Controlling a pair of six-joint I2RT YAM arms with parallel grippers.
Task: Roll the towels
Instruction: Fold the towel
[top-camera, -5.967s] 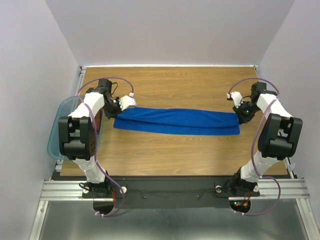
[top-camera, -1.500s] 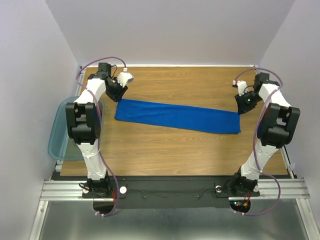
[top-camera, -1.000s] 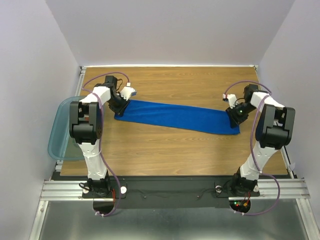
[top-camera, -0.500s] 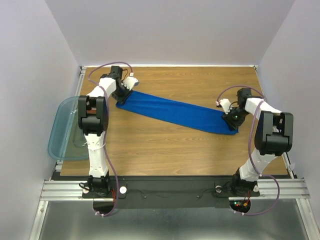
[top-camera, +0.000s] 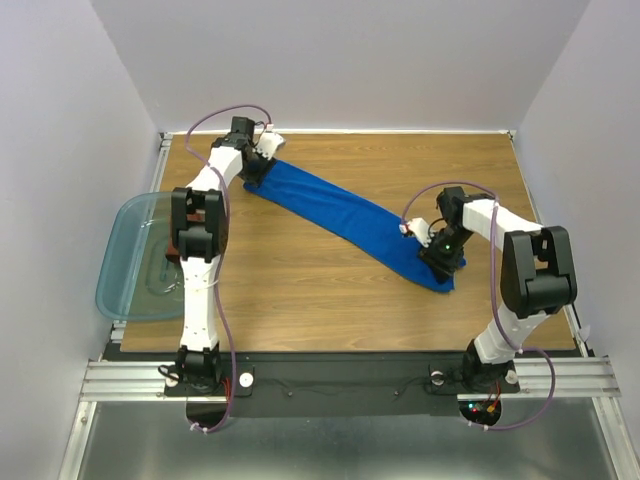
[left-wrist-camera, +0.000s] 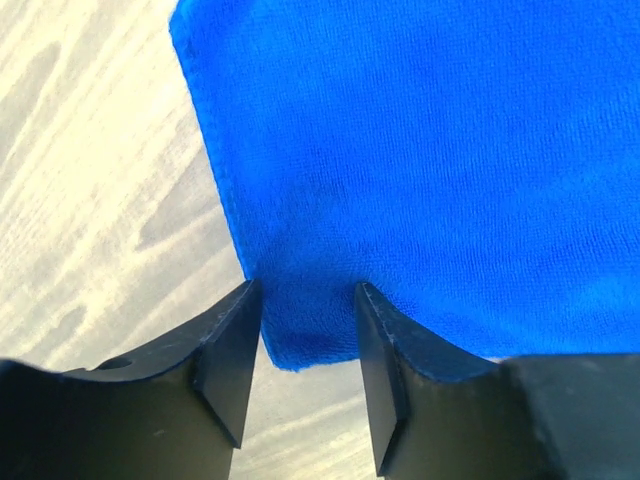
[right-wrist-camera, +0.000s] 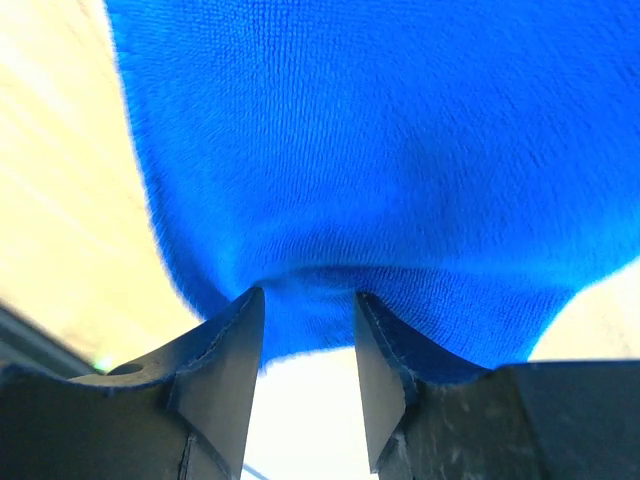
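Note:
The blue towel (top-camera: 345, 212) lies folded in a long strip, running diagonally across the wooden table from far left to near right. My left gripper (top-camera: 257, 166) is at its far-left end. In the left wrist view the towel's corner (left-wrist-camera: 420, 150) lies loose between the two dark fingers (left-wrist-camera: 225, 350). My right gripper (top-camera: 437, 262) is at the near-right end. In the right wrist view the cloth (right-wrist-camera: 380, 150) puckers between its fingers (right-wrist-camera: 215, 370). A sliver of rust-brown cloth (top-camera: 173, 252) shows at the bin's rim, mostly hidden by the left arm.
A translucent teal bin (top-camera: 125, 262) stands off the table's left edge beside the left arm. White walls close in the table (top-camera: 300, 290) on three sides. Purple cables loop over both wrists.
The towel has swung from nearly level to a steep diagonal. My left gripper carried its end toward the far-left corner; my right gripper dragged the other end nearer and leftward.

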